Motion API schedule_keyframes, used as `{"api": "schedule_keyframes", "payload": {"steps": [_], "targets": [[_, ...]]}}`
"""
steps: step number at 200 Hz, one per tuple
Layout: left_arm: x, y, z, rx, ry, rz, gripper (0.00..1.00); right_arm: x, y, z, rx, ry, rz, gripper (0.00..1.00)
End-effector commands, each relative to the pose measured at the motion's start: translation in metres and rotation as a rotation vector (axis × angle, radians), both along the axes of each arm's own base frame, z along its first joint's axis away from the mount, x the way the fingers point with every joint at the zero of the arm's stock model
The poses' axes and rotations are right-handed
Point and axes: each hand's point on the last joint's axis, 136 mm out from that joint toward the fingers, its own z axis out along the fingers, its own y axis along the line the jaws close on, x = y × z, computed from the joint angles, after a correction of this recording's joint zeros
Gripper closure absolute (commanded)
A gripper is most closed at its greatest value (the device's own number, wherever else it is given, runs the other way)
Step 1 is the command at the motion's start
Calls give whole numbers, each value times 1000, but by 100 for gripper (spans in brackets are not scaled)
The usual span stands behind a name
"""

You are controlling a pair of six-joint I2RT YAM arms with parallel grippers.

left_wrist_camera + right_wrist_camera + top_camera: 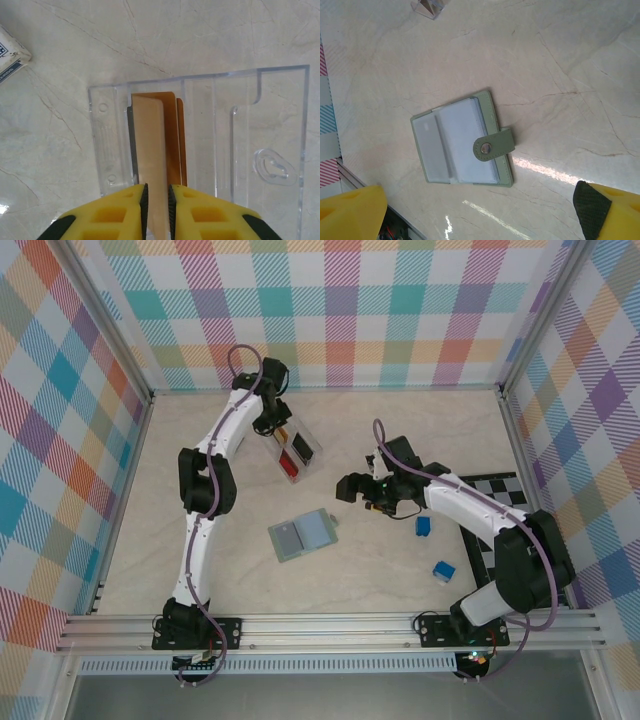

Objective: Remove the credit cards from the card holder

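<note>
The card holder (302,534) lies open on the table, sage green outside and pale blue-grey inside, its snap tab (492,146) folded over the pockets. No coloured card shows in its pockets. My right gripper (352,487) hovers to its right, open wide and empty, with the card holder (460,145) below and ahead of its fingers. My left gripper (158,187) is over the clear tray (240,125). Its jaws stand narrowly apart around a tan credit card (149,145) that stands in a tray slot, with an orange card (174,135) just behind it. A red card (286,464) also lies in the tray.
The clear tray (295,453) sits at the back centre, with a dark card (303,448) in it. Two blue blocks (424,526) (443,570) lie at the right, near a black-and-white checkered mat (500,490). A white and blue box (10,52) lies beside the tray.
</note>
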Motion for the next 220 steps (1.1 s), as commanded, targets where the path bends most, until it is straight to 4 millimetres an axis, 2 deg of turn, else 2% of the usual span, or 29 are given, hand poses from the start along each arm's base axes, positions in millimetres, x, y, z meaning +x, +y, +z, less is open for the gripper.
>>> {"api": "schedule_keyframes", "payload": {"steps": [1, 41, 71, 101, 120, 133, 156, 181, 195, 220], "targets": [[9, 0, 1, -29, -22, -5, 79, 0, 3, 5, 5, 2, 14, 2], [14, -7, 15, -69, -58, -46, 79, 1, 4, 5, 5, 5, 17, 2], [3, -7, 55, -86, -106, -87, 73, 1, 5, 11, -33, -33, 45, 3], [-31, -5, 100, -114, -154, -145, 60, -4, 17, 17, -110, -103, 113, 6], [-60, 5, 116, -113, -169, -152, 51, -11, 33, 17, -163, -138, 172, 8], [-84, 14, 118, -120, -162, -143, 46, -18, 46, 14, -219, -165, 225, 10], [-123, 34, 111, -146, -134, -108, 34, -34, 72, 1, -330, -199, 336, 11], [-164, 60, 90, -151, -86, -43, 21, -55, 100, -21, -419, -195, 449, 14], [-187, 72, 71, -153, -50, -15, 15, -61, 109, -34, -448, -166, 471, 14], [-222, 83, 42, -201, 8, 27, 9, -64, 117, -55, -486, -101, 479, 15]]}}
